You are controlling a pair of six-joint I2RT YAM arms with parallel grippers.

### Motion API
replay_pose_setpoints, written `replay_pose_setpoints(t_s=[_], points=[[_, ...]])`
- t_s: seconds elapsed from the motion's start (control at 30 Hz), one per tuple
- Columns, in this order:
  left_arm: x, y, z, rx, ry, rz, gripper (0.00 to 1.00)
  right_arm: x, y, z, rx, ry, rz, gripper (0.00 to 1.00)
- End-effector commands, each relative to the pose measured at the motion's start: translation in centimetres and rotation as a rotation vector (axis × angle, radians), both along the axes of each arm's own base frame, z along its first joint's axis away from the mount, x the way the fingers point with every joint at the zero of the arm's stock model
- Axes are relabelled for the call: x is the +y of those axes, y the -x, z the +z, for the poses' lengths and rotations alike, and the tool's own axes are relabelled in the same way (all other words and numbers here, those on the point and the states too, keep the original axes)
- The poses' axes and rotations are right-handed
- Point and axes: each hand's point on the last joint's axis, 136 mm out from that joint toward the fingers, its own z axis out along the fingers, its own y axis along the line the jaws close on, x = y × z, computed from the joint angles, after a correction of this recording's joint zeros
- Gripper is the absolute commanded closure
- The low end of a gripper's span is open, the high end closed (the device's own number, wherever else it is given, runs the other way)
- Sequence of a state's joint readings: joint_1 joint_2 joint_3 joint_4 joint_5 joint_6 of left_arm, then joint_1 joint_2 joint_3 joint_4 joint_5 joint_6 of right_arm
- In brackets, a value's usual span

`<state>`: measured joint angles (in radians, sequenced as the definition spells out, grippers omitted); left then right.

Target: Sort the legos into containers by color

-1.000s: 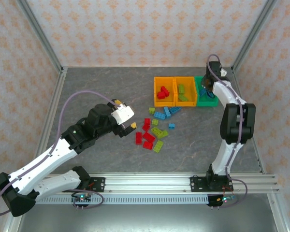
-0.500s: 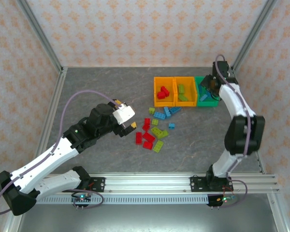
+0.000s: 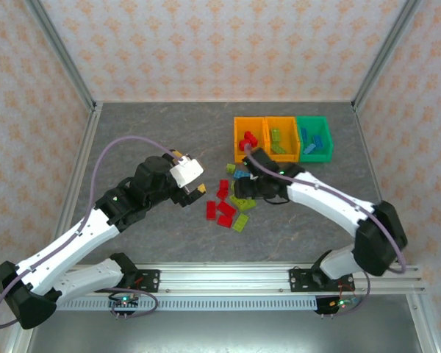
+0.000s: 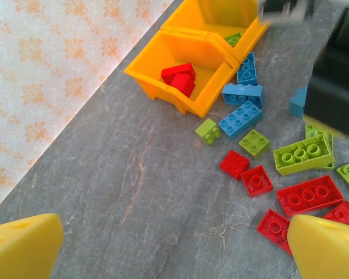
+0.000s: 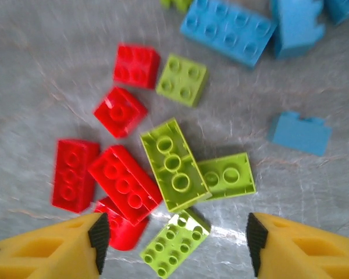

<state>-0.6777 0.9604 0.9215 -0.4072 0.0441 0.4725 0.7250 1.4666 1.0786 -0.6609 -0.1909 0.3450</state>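
Legos (image 3: 234, 204), small studded plastic bricks in red, lime green and blue, lie in a loose scatter on the grey stone-patterned table (image 3: 147, 140), just in front of the containers. These are three small open-topped rectangular plastic bins, standing side by side at the back, right of centre. The left orange bin (image 3: 250, 158) holds red bricks, the middle orange bin (image 3: 283, 157) lime green ones, the green bin (image 3: 314, 157) blue ones.

The yellow-fingered right gripper (image 3: 244, 195) hangs over the far half of the scatter. The left gripper (image 3: 192, 174) sits just left of the scatter, apart from it.

Right wrist view, somewhat blurred: the right gripper (image 5: 175, 239) has its fingers spread with nothing pinched. A long lime green brick (image 5: 174, 235) lies in line between the fingertips, touching neither. A long lime green brick (image 5: 173, 164) lies just beyond it. Red bricks (image 5: 125, 185) cluster toward the finger at picture left. A lone blue brick (image 5: 299, 133) lies well beyond the other finger.

Left wrist view: the left gripper (image 4: 174, 250) is wide open and empty, with bare table between the tips. A red brick (image 4: 276, 226) lies just beside one fingertip. Farther off, the left orange bin (image 4: 163, 93) shows two red bricks inside, and blue bricks (image 4: 241, 119) lie near its corner.

The top view gives the whole bin row and both arms. The wrist views give stud detail.
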Motion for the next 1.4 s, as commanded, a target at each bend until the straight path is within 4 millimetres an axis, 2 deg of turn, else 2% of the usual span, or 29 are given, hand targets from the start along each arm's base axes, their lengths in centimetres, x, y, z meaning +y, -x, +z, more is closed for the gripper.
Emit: replay_pose_setpoints(t_s=[0.0, 0.1, 0.23, 0.37, 0.5, 0.57, 0.67, 0.77, 0.83, 0.93, 1.03, 1.1, 1.17, 1.23, 1.37], points=[[0.1, -0.3, 0.2, -0.011, 0.006, 0.003, 0.00, -0.2, -0.1, -1.7, 0.021, 0.175, 0.127, 0.28], [0.1, -0.3, 0.1, -0.009, 0.004, 0.004, 0.00, 1.3, -0.5, -3.5, 0.066, 0.185, 0.200, 0.25], [0.0, -0.3, 0.0, -0.004, 0.001, 0.002, 0.00, 2.1, -1.0, -5.9, 0.119, 0.221, 0.232, 0.28], [0.1, -0.3, 0.0, -0.006, 0.001, 0.005, 0.00, 2.7, -0.8, -7.9, 0.171, 0.215, 0.244, 0.40], [0.2, -0.3, 0.1, -0.008, 0.001, 0.006, 0.00, 2.4, -0.7, -8.6, 0.183, 0.233, 0.223, 0.58], [0.1, -0.3, 0.1, -0.006, 0.002, 0.004, 0.00, 2.2, -0.8, -8.3, 0.172, 0.233, 0.211, 0.66], [0.1, -0.2, 0.1, -0.005, 0.001, 0.003, 0.00, 2.0, -0.9, -6.8, 0.133, 0.210, 0.191, 0.71], [0.1, -0.3, 0.1, -0.006, 0.001, 0.005, 0.00, 1.8, -1.3, -4.3, 0.057, 0.159, 0.160, 0.73], [0.1, -0.3, 0.0, -0.005, 0.002, 0.004, 0.00, 1.3, -2.3, -1.9, -0.020, 0.118, 0.111, 0.74], [0.0, -0.3, 0.1, -0.002, 0.004, 0.001, 0.00, -0.9, -5.0, 2.0, -0.170, 0.060, -0.030, 0.76], [0.0, -0.3, 0.0, 0.000, 0.004, -0.001, 0.00, -6.0, -9.1, 6.0, -0.344, 0.045, -0.263, 0.75], [0.0, -0.3, 0.1, -0.001, 0.003, 0.001, 0.00, -9.3, -12.0, 7.4, -0.418, 0.024, -0.388, 0.75], [0.1, -0.2, 0.1, 0.000, 0.002, 0.002, 0.00, -12.5, -15.2, 7.5, -0.463, 0.048, -0.480, 0.76], [0.1, -0.3, 0.2, -0.003, 0.002, 0.004, 0.00, -14.7, -18.3, 6.4, -0.438, 0.100, -0.520, 0.77], [0.3, -0.3, 0.1, -0.005, -0.006, 0.011, 0.00, -16.2, -23.6, 3.3, -0.329, 0.193, -0.519, 0.74]])
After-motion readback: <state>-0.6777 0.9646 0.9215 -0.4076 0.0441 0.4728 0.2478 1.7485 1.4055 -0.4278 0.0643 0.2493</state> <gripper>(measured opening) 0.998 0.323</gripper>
